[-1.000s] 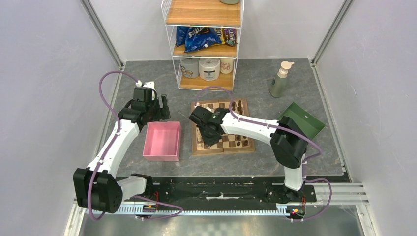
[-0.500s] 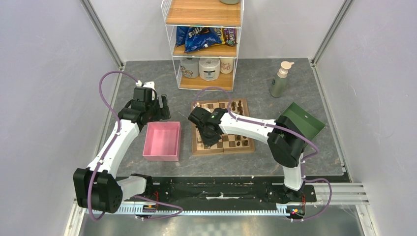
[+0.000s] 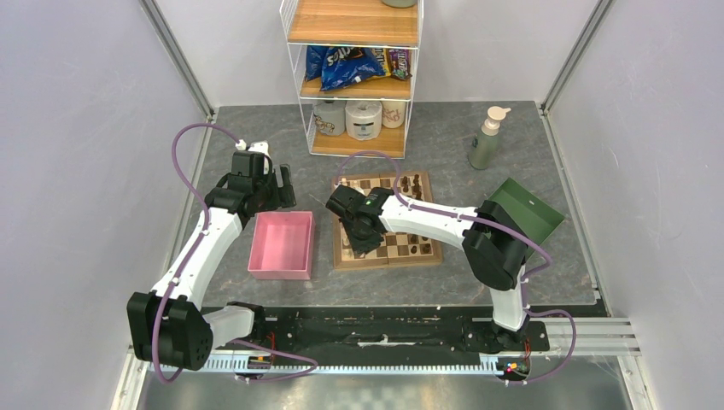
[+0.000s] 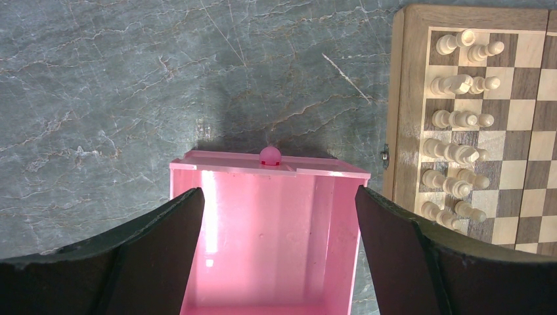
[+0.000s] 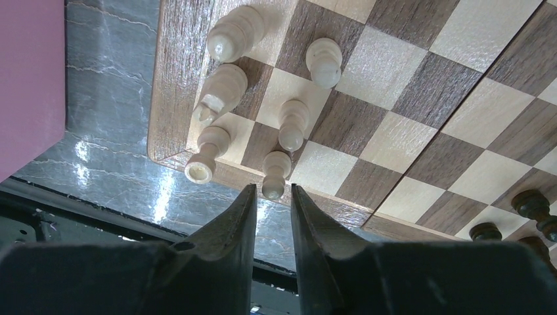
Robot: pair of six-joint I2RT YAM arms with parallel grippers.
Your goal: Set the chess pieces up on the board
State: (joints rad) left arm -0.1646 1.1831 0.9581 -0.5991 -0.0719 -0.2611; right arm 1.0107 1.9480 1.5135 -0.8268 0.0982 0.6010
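The board is a square of polished wood lying on the grey, marble-veined tabletop, its light tan and dark brown squares showing fine grain inside a plain brown border. In the top view it sits at the centre of the table, with the pink tray just beside it at 9 o'clock. The chess pieces are tiny turned figures with round heads, narrow necks and flared bases. The cream-white ones stand in two close rows along the board's 9 o'clock edge. The dark brown-black ones gather toward its 3 o'clock side. In the right wrist view a cream pawn stands on the square beside the board's corner square, with a taller cream piece at its 9 o'clock, and glossy dark pieces show at 4 o'clock. The right gripper hangs over that corner with its matte black fingers only a narrow slot apart and the pawn's head right at the mouth of the slot; whether they pinch it cannot be told. The left gripper hovers above the smooth, glossy plastic tray, spread wide and holding nothing.
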